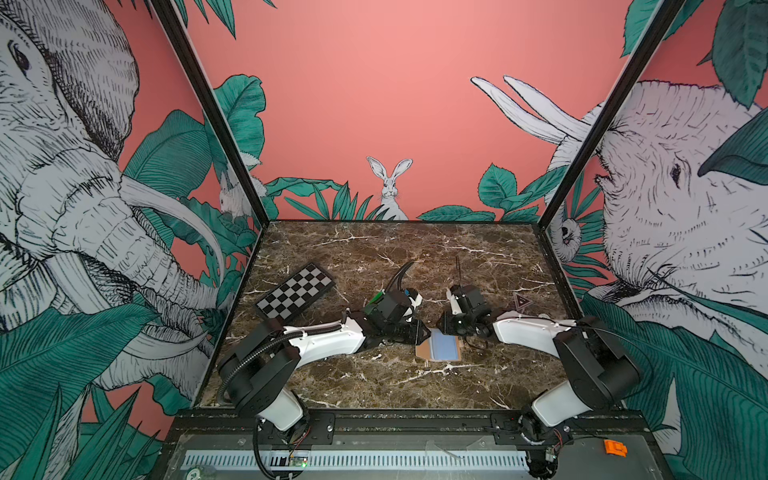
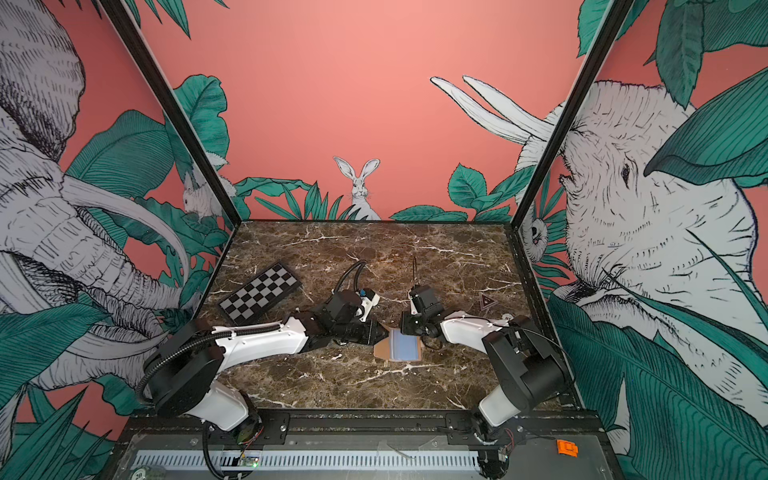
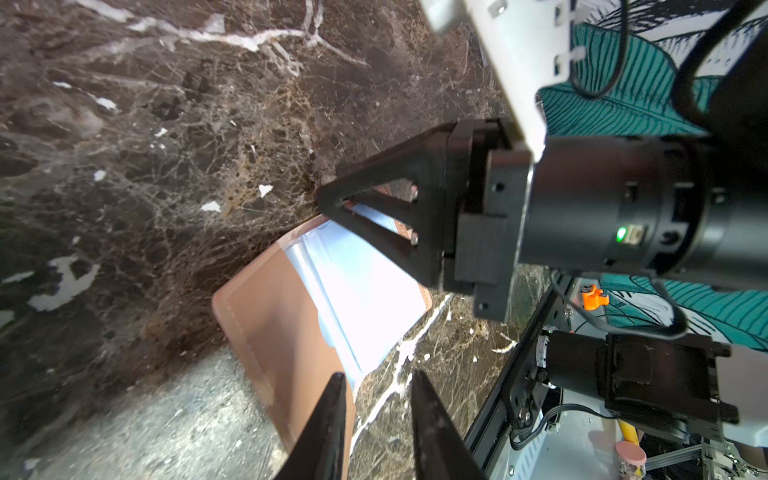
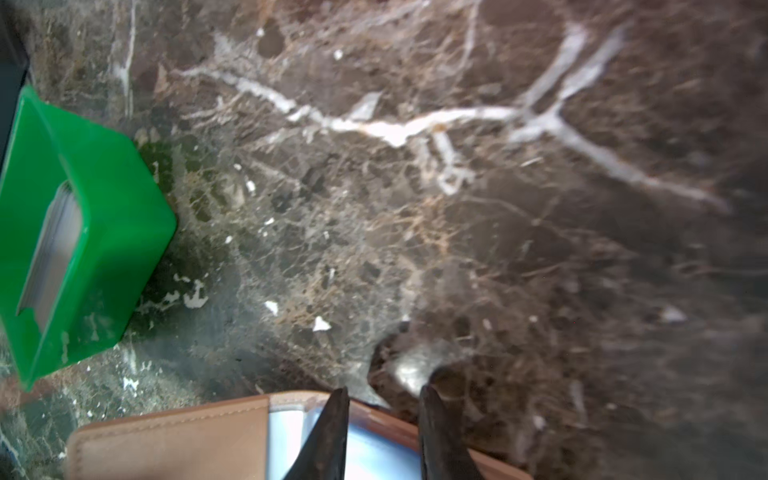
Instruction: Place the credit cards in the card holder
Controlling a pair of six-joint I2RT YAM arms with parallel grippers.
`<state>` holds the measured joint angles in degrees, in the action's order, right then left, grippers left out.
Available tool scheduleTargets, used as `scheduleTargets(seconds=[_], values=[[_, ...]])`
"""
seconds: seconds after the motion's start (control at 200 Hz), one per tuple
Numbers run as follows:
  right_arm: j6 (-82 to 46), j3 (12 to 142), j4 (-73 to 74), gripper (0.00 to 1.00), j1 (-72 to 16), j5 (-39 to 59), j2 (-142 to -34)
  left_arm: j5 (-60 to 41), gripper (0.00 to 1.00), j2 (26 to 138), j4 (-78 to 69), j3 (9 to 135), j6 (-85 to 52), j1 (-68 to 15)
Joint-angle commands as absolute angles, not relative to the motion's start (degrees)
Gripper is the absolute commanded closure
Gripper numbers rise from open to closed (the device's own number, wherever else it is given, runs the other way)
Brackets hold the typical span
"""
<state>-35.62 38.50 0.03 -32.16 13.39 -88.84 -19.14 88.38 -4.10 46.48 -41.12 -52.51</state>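
The card holder lay open on the marble worktop between both arms. The left claw and the right claw each stood slightly spread over its opposite edges, pinching nothing.

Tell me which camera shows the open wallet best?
The left wrist view: the card holder lies open there, tan cover and pale blue sleeves both clear. Both top views show it small between the arms. The right wrist view catches only one edge.
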Motion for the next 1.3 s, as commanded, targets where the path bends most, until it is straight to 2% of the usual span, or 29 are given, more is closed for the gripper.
scheduleTargets(seconds=[0.0, 0.4, 0.705, 1.03, 1.295], values=[[-37.13, 37.04, 0.96, 0.72, -33.73, 13.54, -89.01, -17.94, 0.71, 86.33, -2.95, 46.49, -40.71, -51.91], [-41.44, 34.88, 1.13, 0.72, -38.01, 10.12, -85.5, -19.14, 0.71, 86.82, -3.95, 45.57, -41.55, -51.43], [-41.64, 36.1, -4.87, 0.72, -38.06, 6.87, -76.47, -20.87, 0.71, 88.9, -5.25, 45.37, -42.88, -51.64], [-41.18, 34.08, -8.24, 0.72, -38.36, 11.81, -71.38, -21.54, 0.72, 94.11, 1.54, 48.83, -41.46, -53.61], [-41.14, 32.67, -4.66, 0.72, -39.71, 16.96, -76.36, -21.0, 0.74, 96.83, 1.48, 48.51, -41.29, -54.0]])
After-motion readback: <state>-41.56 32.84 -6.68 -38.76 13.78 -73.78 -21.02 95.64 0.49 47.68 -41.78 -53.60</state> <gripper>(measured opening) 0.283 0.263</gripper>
